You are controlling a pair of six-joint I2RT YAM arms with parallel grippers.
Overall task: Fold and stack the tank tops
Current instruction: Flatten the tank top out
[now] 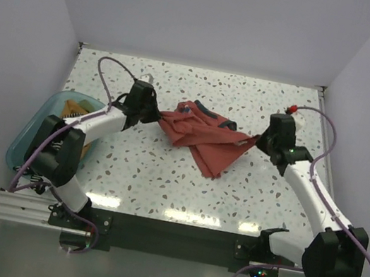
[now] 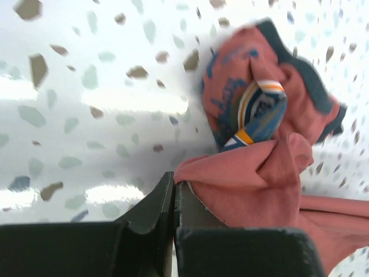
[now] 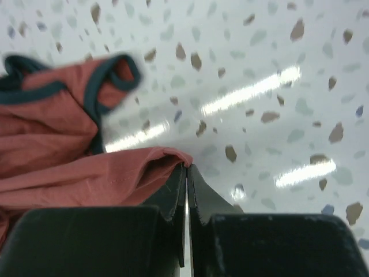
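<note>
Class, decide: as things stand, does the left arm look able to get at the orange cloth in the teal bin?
Probably not yet: the left hand is shut on the red top. The bin lies open beside that arm, so the orange cloth looks reachable after letting go.

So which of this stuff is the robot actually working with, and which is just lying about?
Part of the job: red tank top, pinched by left gripper and right gripper; orange cloth, likely more tops.
Just there: teal bin holding that cloth; speckled table.

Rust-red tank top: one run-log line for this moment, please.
left gripper: shut on rust-red tank top | right gripper: shut on it | unfolded
</note>
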